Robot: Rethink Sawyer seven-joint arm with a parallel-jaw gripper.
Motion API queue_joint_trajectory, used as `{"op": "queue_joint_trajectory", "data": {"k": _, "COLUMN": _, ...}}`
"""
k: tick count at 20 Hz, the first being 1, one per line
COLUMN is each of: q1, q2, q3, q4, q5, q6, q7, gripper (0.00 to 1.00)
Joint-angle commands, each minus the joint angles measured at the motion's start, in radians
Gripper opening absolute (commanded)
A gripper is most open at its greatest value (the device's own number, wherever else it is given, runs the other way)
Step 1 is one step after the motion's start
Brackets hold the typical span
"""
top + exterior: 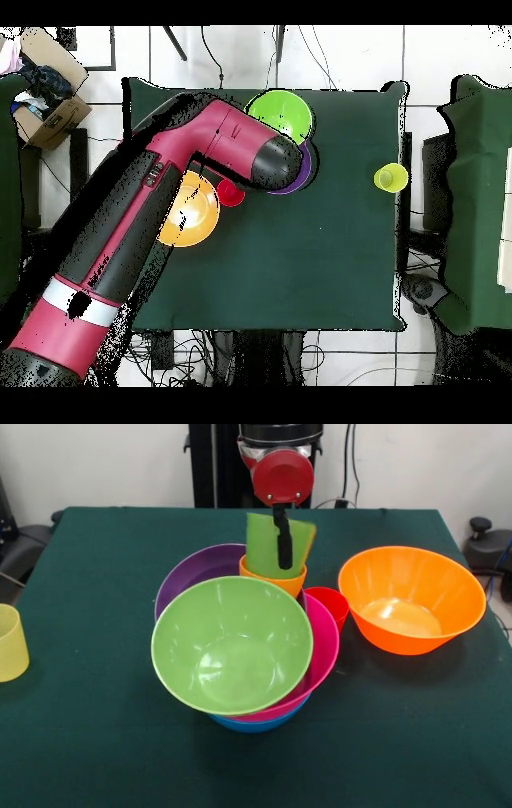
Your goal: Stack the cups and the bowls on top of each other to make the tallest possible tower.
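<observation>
Tilted lime bowl (231, 645) topping tower (264, 700)

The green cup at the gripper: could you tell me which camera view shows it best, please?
The front view. There the green cup sits tilted in the orange cup, with a black gripper finger across its front. In the overhead view the red arm hides it entirely.

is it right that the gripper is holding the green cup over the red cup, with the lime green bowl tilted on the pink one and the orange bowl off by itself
Not quite. In the front view the gripper holds the green cup over the orange cup, not the red one. The red cup stands on the table beside the pile. The rest holds: the lime green bowl tilts on the pink bowl, and the orange bowl stands apart.
</observation>
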Motion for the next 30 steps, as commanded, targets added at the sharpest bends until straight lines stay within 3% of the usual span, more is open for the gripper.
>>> {"op": "queue_joint_trajectory", "data": {"k": 1, "q1": 0.007, "q2": 0.019, "q3": 0.097, "q4": 0.031, "q5": 0.020, "q6": 0.042, "q7": 0.044, "gripper": 1.00}}
{"op": "queue_joint_trajectory", "data": {"k": 10, "q1": 0.004, "q2": 0.010, "q3": 0.064, "q4": 0.036, "q5": 0.011, "q6": 0.019, "q7": 0.089, "gripper": 1.00}}
{"op": "queue_joint_trajectory", "data": {"k": 15, "q1": 0.057, "q2": -0.028, "q3": 0.020, "q4": 0.107, "q5": 0.004, "q6": -0.032, "q7": 0.150, "gripper": 1.00}}
{"op": "queue_joint_trajectory", "data": {"k": 22, "q1": 0.139, "q2": -0.141, "q3": -0.037, "q4": 0.232, "q5": -0.037, "q6": -0.207, "q7": 0.169, "gripper": 1.00}}
{"op": "queue_joint_trajectory", "data": {"k": 25, "q1": 0.169, "q2": -0.156, "q3": -0.031, "q4": 0.273, "q5": -0.006, "q6": -0.203, "q7": 0.190, "gripper": 1.00}}
{"op": "queue_joint_trajectory", "data": {"k": 30, "q1": 0.249, "q2": -0.148, "q3": 0.017, "q4": 0.360, "q5": 0.031, "q6": -0.173, "q7": 0.117, "gripper": 1.00}}
